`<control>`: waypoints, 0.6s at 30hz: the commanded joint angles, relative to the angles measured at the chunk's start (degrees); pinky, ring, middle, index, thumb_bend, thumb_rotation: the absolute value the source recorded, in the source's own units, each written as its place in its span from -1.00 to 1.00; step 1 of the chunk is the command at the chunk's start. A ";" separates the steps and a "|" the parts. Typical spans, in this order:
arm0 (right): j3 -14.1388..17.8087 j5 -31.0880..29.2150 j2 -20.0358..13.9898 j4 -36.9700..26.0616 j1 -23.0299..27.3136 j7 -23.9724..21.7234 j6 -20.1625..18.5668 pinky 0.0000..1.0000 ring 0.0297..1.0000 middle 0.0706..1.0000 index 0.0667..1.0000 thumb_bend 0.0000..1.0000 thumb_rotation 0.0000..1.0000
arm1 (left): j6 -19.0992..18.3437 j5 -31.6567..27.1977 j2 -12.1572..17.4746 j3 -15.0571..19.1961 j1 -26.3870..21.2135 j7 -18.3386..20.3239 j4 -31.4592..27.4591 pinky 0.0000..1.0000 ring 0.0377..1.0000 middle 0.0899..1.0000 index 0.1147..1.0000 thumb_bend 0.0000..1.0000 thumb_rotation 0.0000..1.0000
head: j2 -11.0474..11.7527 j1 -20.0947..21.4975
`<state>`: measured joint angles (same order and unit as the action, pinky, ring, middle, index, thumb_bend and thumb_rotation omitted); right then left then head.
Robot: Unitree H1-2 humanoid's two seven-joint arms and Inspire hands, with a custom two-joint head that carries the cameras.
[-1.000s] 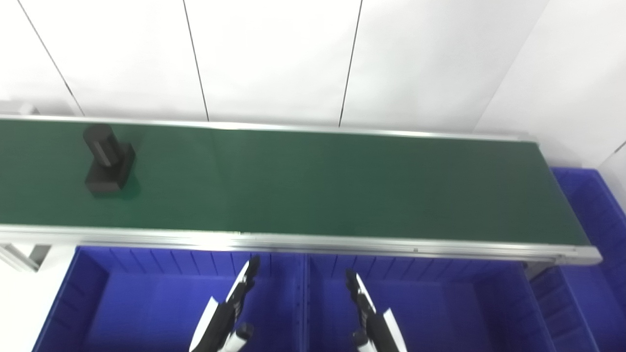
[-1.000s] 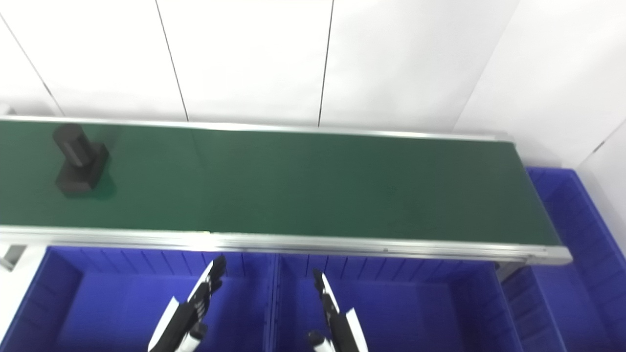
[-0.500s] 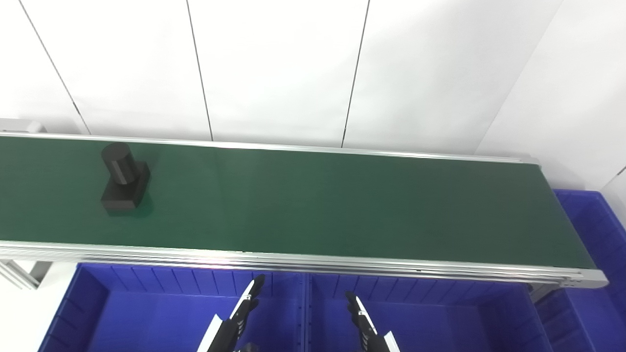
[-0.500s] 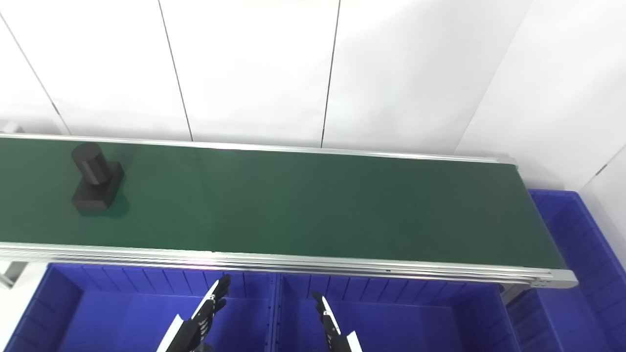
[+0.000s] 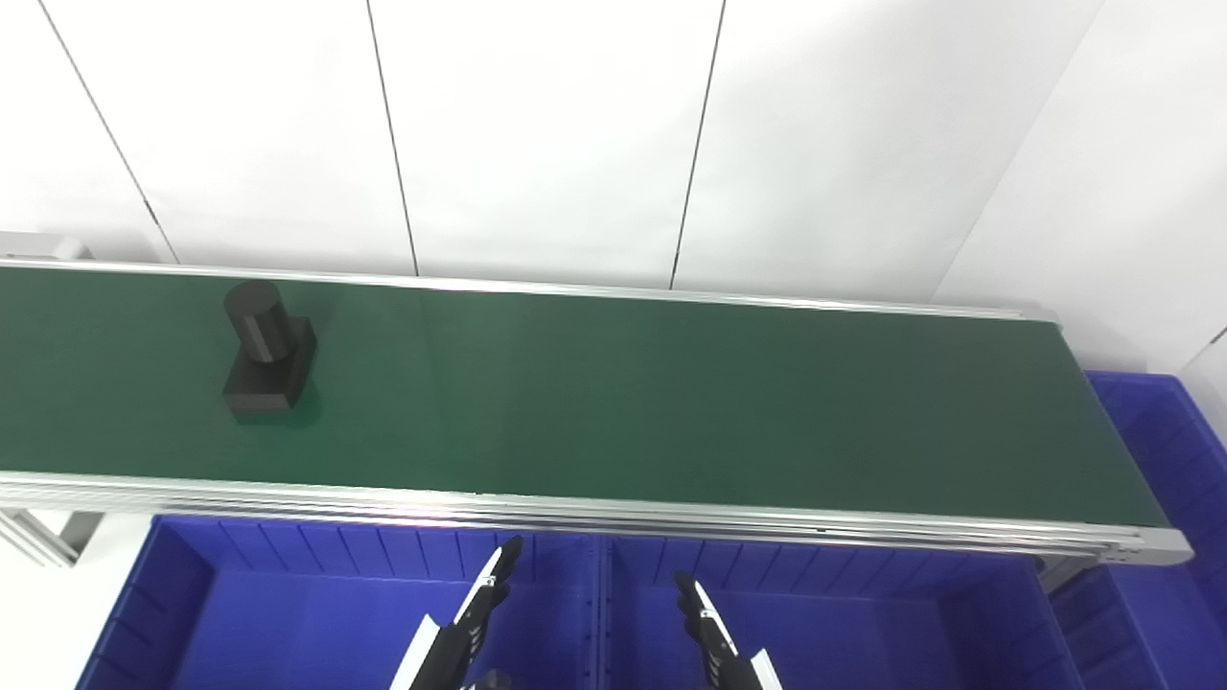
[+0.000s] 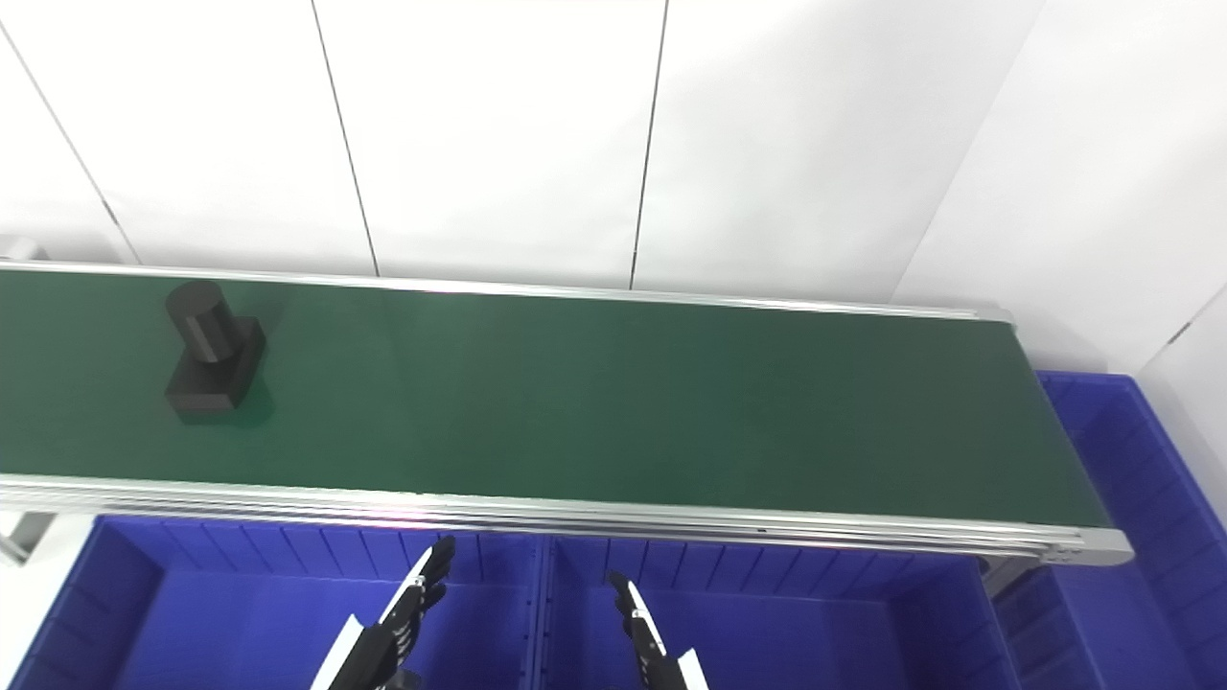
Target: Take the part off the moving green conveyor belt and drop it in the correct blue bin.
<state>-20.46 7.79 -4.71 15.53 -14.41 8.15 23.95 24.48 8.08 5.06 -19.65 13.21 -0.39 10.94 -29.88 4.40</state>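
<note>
Above the blue bins (image 5: 288, 613), both hands' fingers (image 5: 494, 585) extend, empty.

Both hands are held low at the bottom edge, fingers stretched straight and pointed forward — nothing is gripped. The left hand (image 5: 474, 613) is angled up toward the right, the right hand (image 5: 705, 623) toward the left — the two are kept well apart.

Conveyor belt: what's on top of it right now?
One black part, a cylinder on a block base, stands at the left end of the belt. The rest of the visible belt is bare; its left end runs out of frame.
</note>
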 commanded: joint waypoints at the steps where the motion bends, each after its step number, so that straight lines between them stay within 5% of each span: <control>1: -0.19 -0.31 -0.09 -1.26 0.53 0.20 2.97 0.97 0.98 0.99 0.96 0.99 0.96 | 2.44 0.33 0.02 -0.35 -0.69 -1.21 -0.82 0.92 1.00 1.00 0.97 0.89 1.00 | -0.01 -0.24; 18: 0.07 -1.28 -1.73 -0.77 1.10 0.05 2.97 0.97 1.00 1.00 0.97 0.95 0.99 | 2.44 0.68 -0.36 -2.15 -2.17 -3.70 0.42 0.89 1.00 1.00 0.97 0.80 1.00 | 1.01 -4.58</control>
<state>-20.58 7.23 -6.39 15.83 -13.44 8.14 23.96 24.48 8.29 4.97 -21.31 12.04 -2.90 12.37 -28.83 -0.17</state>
